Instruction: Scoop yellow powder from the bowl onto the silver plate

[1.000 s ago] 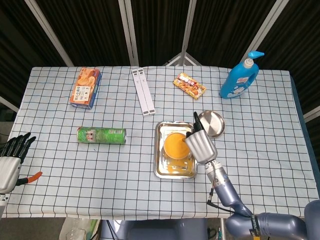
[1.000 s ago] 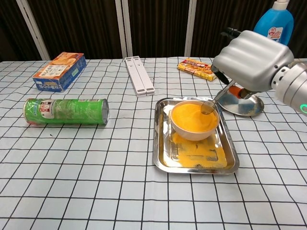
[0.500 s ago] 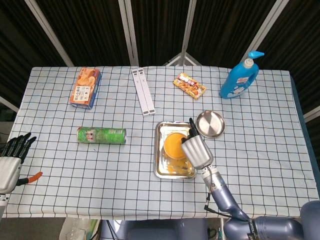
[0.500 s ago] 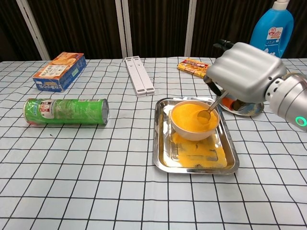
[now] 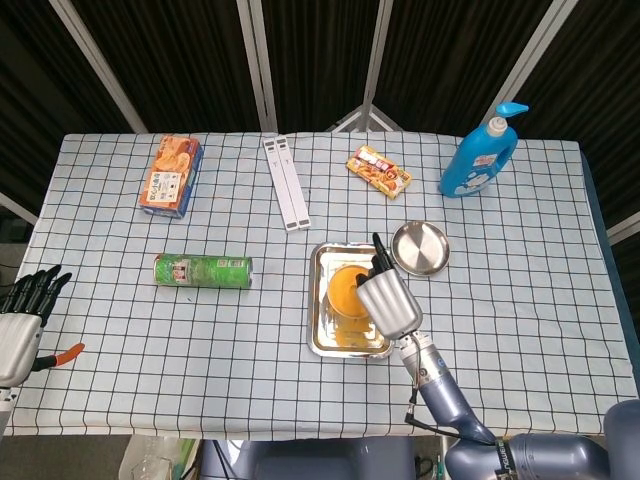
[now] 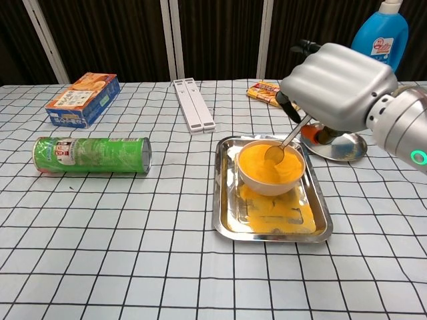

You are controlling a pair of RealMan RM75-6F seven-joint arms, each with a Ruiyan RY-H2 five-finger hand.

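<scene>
A white bowl heaped with yellow powder stands in a rectangular steel tray. My right hand hovers above the bowl's right side and grips a metal spoon whose tip dips into the powder. In the head view the same right hand covers part of the bowl. The round silver plate lies just right of the tray, partly hidden behind the hand in the chest view. My left hand hovers at the table's left edge, fingers spread, holding nothing.
Yellow powder is spilled on the tray floor. A green tube can lies left of the tray. A biscuit box, a white bar, a snack packet and a blue bottle stand further back.
My right hand has shifted left over the bowl, carrying the spoon from the bowl's right rim into the middle of the powder. The left hand has not moved.
</scene>
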